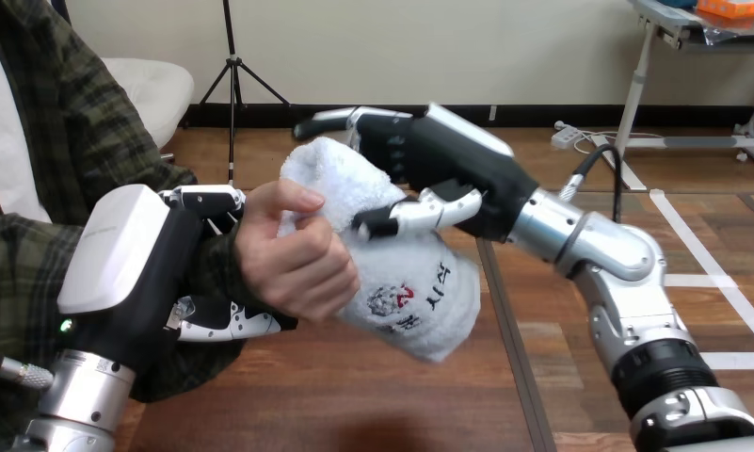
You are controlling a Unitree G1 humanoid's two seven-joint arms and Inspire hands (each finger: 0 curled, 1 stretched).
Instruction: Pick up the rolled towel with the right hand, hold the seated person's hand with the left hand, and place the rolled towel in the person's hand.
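Note:
A white rolled towel [406, 282] with red and black print is held up in the middle of the head view, tilted with its printed end down right. My right hand [448, 165] is opening at its upper part, fingers over the top and thumb across the front. The person's hand [293, 259] is curled round the towel's left side, thumb on top. My left hand [156, 268] grips the person's wrist at the sleeve, with fingers curled above and below it.
The wooden table [354, 405] lies below the hands, with a dark seam [509, 330] running back to front at the centre right. The person's arm in a plaid sleeve [62, 160] fills the left side.

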